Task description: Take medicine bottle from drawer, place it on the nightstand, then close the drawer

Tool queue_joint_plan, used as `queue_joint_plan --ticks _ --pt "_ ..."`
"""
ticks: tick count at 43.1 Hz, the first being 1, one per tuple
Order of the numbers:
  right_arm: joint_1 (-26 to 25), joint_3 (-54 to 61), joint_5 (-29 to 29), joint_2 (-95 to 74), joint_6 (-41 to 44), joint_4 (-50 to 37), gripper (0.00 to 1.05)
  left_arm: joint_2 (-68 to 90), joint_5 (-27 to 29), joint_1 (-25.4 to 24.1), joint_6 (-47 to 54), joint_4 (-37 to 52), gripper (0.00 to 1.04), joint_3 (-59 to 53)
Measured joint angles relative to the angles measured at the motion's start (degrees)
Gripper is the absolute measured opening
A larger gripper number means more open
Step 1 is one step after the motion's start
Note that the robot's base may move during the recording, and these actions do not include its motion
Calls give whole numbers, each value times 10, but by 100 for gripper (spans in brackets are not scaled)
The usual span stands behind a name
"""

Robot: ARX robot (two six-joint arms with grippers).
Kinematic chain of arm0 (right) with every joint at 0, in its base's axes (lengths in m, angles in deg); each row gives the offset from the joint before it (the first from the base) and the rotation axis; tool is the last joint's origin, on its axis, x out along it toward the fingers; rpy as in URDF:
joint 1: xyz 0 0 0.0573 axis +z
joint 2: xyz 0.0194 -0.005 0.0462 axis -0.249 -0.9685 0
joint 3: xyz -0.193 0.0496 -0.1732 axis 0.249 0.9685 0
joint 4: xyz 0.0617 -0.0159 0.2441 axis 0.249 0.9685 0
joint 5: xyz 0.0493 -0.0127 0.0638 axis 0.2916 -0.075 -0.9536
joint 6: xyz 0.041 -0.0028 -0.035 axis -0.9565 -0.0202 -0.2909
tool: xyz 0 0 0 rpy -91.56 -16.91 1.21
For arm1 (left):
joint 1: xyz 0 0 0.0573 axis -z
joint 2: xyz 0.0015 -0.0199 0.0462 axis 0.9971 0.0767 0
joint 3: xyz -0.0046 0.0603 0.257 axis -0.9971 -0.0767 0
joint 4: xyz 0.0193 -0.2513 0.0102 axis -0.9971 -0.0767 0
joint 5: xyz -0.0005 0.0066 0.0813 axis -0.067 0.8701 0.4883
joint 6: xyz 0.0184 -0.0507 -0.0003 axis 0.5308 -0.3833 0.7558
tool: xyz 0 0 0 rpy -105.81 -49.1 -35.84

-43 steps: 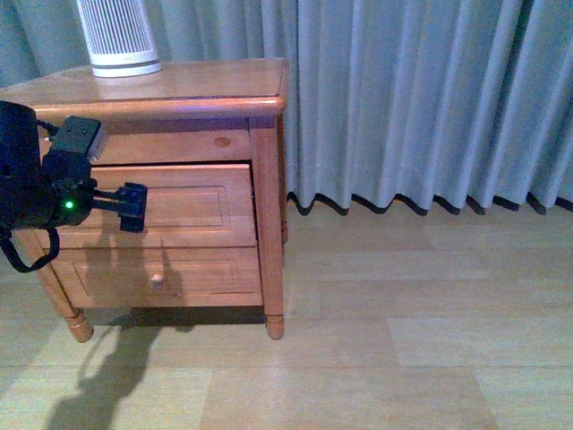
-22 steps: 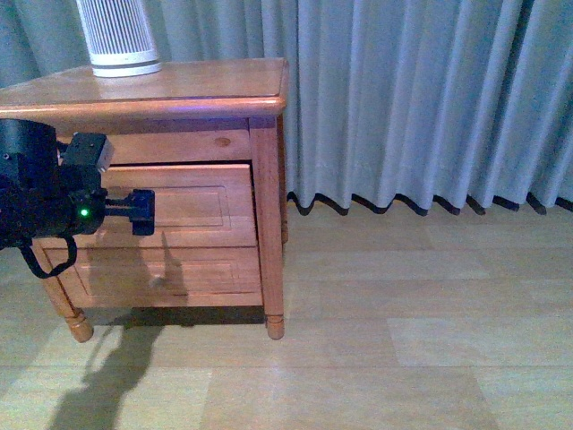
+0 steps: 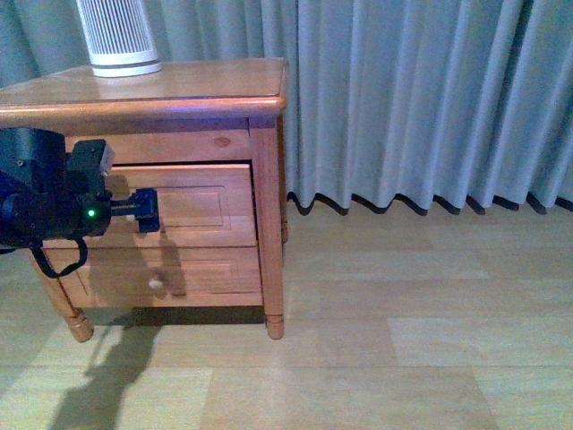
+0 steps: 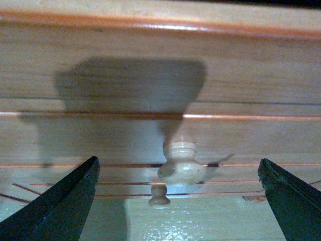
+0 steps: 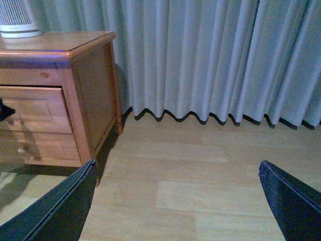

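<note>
The nightstand (image 3: 179,85) stands at the left, against the curtain. Its upper drawer (image 3: 210,206) sticks out a little from the frame. My left gripper (image 3: 146,212) is open and level with the drawer front. In the left wrist view the drawer's round wooden knob (image 4: 181,165) sits between the open fingers (image 4: 60,206), apart from both. The lower drawer's knob (image 3: 157,283) shows below it. The medicine bottle is hidden. My right gripper (image 5: 175,168) is open and empty above the floor, to the right of the nightstand (image 5: 55,50), and is not in the front view.
A tall white-grey ribbed cylinder (image 3: 118,36) stands at the back left of the nightstand top. A grey-blue curtain (image 3: 421,98) hangs behind. Wooden floor (image 3: 385,331) spreads to the right.
My left gripper has moved right and closer to the upper drawer front. The drawer has not visibly moved.
</note>
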Motion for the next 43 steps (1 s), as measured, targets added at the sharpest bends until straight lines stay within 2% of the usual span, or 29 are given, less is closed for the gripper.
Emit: queue_joint_plan --ticks 6,14,18,24,28,43 --pt "0 0 0 0 0 0 98 7 0 0 -6 -2 96 10" --pt "0 0 0 0 0 0 98 14 2 0 -13 -6 65 16" --pt "0 0 0 0 0 0 98 14 3 0 -16 -7 45 16" --pt "0 0 0 0 0 0 98 14 2 2 -20 -9 28 19" --pt "0 0 0 0 0 0 98 14 0 2 -22 -12 25 21" --pt "0 0 0 0 0 0 98 15 0 3 -26 -12 24 22"
